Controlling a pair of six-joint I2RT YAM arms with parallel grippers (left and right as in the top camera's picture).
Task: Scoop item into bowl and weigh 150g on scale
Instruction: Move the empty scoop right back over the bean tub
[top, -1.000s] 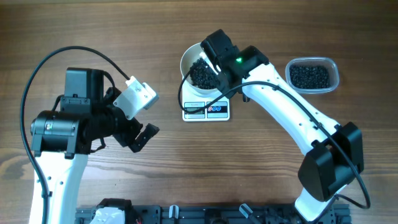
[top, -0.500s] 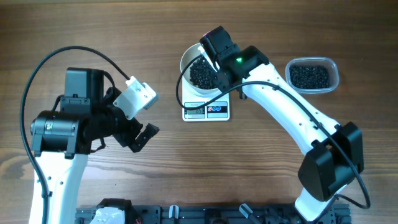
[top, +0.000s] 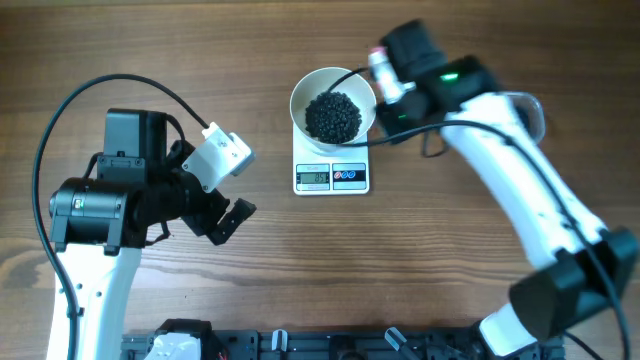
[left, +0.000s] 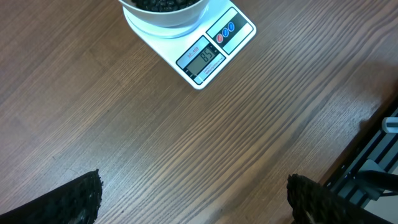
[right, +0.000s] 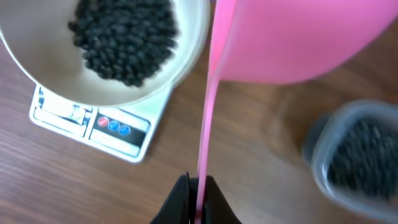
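The white bowl (top: 300, 95) stands on the white scale (top: 332, 178) and holds a dark heap of the item, glossy black beans (top: 333, 116). In the left wrist view the scale (left: 214, 53) shows 85 on its display. My right gripper (right: 198, 185) is shut on the thin handle of a pink scoop (right: 298, 37), which hangs just right of the bowl (right: 189, 59), between it and the tub. My left gripper (left: 196, 193) is open above bare wood, well left of and nearer than the scale, with nothing between its fingers.
A clear plastic tub of more black beans (right: 360, 155) sits to the right of the scale, blurred in the right wrist view and mostly hidden under the right arm from overhead. A black rail (top: 330, 345) runs along the near table edge.
The right arm has swung right, away from over the bowl, carrying the pink scoop toward the tub; the bean heap in the bowl now shows fully. The left arm has not moved.
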